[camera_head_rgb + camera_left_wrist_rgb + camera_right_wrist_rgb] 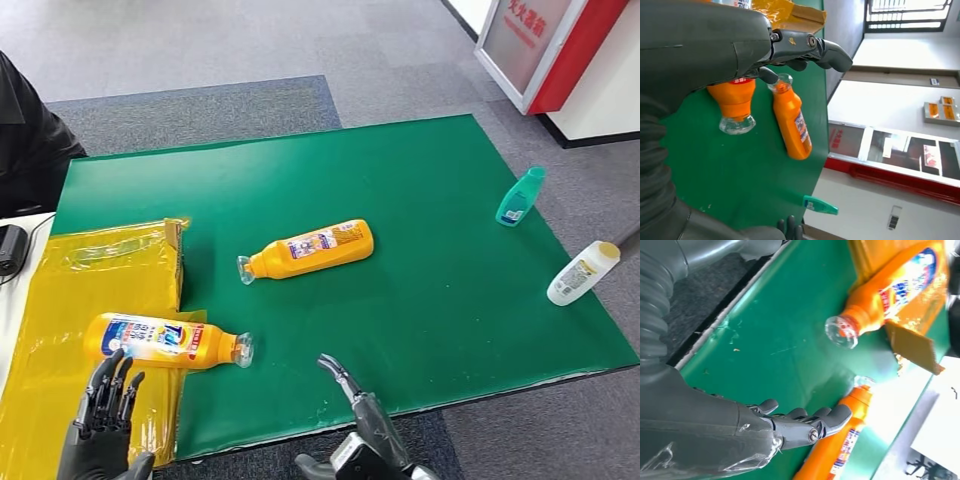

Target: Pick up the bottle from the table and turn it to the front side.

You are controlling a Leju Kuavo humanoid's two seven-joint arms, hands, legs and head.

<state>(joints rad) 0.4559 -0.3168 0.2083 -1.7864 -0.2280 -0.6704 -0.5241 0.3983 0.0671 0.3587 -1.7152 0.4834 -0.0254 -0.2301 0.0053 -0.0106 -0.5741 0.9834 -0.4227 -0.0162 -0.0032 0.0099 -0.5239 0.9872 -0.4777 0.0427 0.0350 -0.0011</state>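
Lower left of frame: left hand (106,410), fingers spread, holding nothing, just short of near orange bottle (167,341) lying across yellow sheet (45,330). Lower centre: right hand (362,425), loosely spread, empty. Mid-frame on green mat (453,300): second orange bottle (311,248), lying flat.

Teal bottle (520,196) and white bottle (583,272) at mat's right edge — yellow sheet (45,330) (crinkled), person's dark sleeve (30,140).

A grey carpeted floor (226,40) surrounds the table, with a darker blue-grey carpet panel (204,115) beyond its far edge. A red-and-white framed cabinet (555,45) stands at the far right. The left wrist view shows a barred window (911,12) letting in bright daylight.
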